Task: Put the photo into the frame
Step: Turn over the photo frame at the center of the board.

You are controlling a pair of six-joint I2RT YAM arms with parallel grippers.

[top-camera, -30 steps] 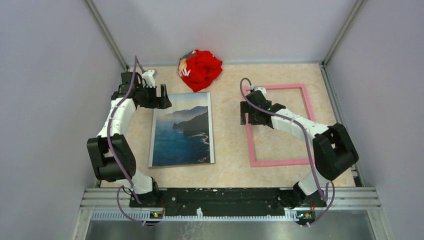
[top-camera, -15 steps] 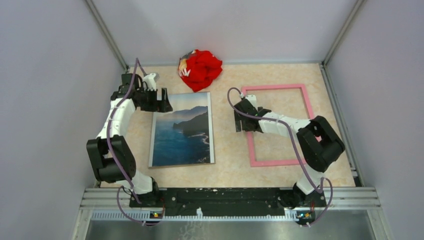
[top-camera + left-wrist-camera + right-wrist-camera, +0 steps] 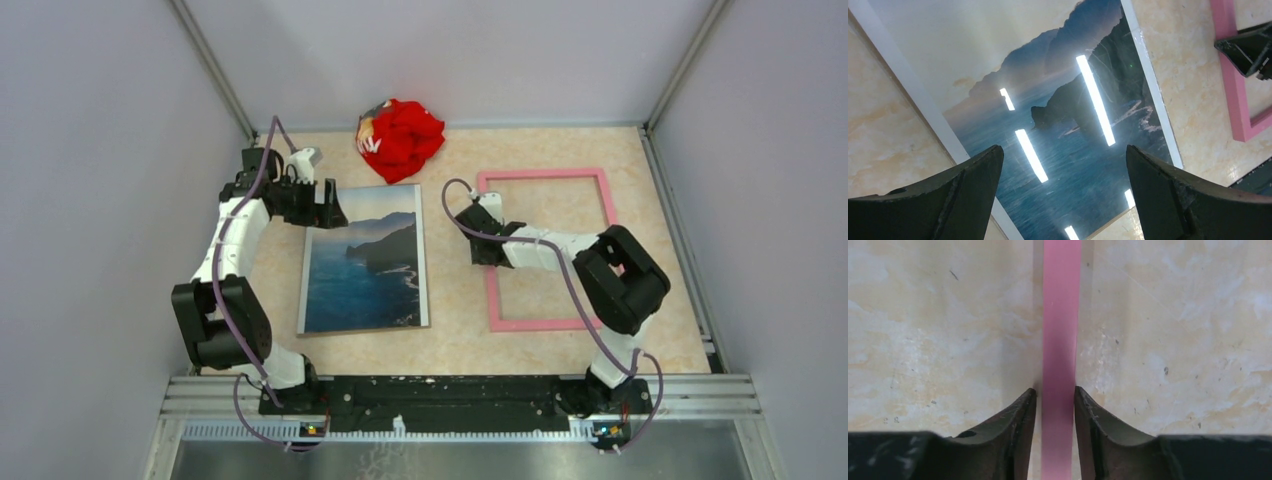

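Grasping, right end effector [image 3: 1054,395]: fingers clenched on the left rail of the thin rectangular pink picture frame [image 3: 545,174], near its middle.
Left end effector [image 3: 1062,150]: released, jaws wide, above the photo's far left corner.
Frame: flat on the marbled beige table [image 3: 455,290], interior unfilled.
Photo: large glossy landscape print [image 3: 365,265], dark mountains, blue water, white border; flat, just left of the frame.
Axes: both long axes run near-to-far, parallel.
Nearer arm: left, for the photo.
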